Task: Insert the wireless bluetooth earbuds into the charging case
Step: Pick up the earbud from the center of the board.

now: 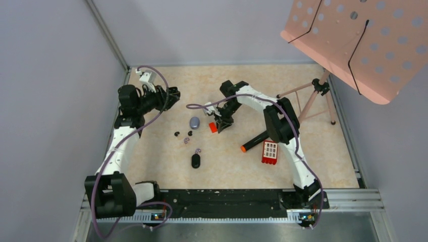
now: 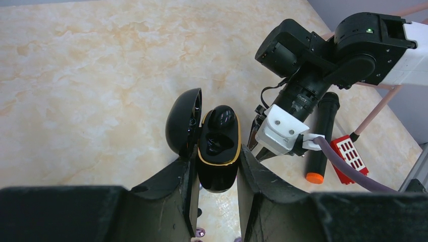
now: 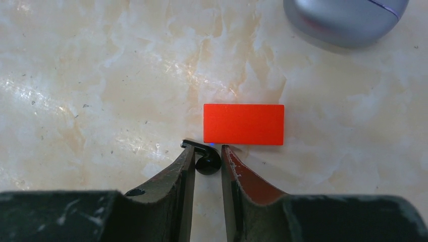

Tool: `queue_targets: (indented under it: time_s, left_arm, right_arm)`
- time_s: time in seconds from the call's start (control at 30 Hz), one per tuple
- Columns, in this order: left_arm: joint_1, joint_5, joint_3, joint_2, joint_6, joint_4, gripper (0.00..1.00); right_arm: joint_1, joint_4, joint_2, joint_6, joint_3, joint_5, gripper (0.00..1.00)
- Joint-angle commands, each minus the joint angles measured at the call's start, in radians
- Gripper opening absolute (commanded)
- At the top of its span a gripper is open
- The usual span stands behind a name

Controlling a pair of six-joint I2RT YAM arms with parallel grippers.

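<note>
Currently, the marbled table carries both arms. The right arm is bent across the centre and its cable loops over the work area. That cable could snag or sweep small parts during any swing toward the left side.

The left gripper is clamped on the lower body of the charging case, which is held raised with its lid hinged open. One well appears occupied by a glossy black shape. The other looks empty, though the interior is dark and hard to read. The shell is smooth and rounded, so downward pressure could make the case pivot or slide between the pads.

A grey pod lies on the table, apart from the action. The small red block sits just beside the right gripper, whose fingers are still part open around a black earbud at their very tips. Whether the bud has cleared the surface cannot be told.

Judged risks:
- The coming hold may be shallow, so the bud may twist or pop out in transit.
- The bud's orientation may not suit the empty well.
- A finger may nudge the red block on lifting.

Loose earbuds lie scattered between the arms, where a low pass could knock them.
</note>
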Motion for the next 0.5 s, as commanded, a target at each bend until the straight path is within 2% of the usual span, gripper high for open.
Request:
queue_targets:
  time_s: [0.0,0.2,0.47]
  left_arm:
    - [0.006,-0.008,0.022,-0.013,0.007,0.028,0.00]
    - [0.006,-0.008,0.020,-0.017,0.010,0.028,0.00]
    - [0.006,-0.005,0.012,-0.018,0.004,0.038,0.00]
  right_arm:
    - [0.016,0.000,0.001,-0.022,-0.047,0.047,0.26]
    - [0.015,0.077,-0.050,0.017,-0.120,0.072,0.33]
    - [0.006,0.219,-0.111,0.093,-0.211,0.115,0.33]
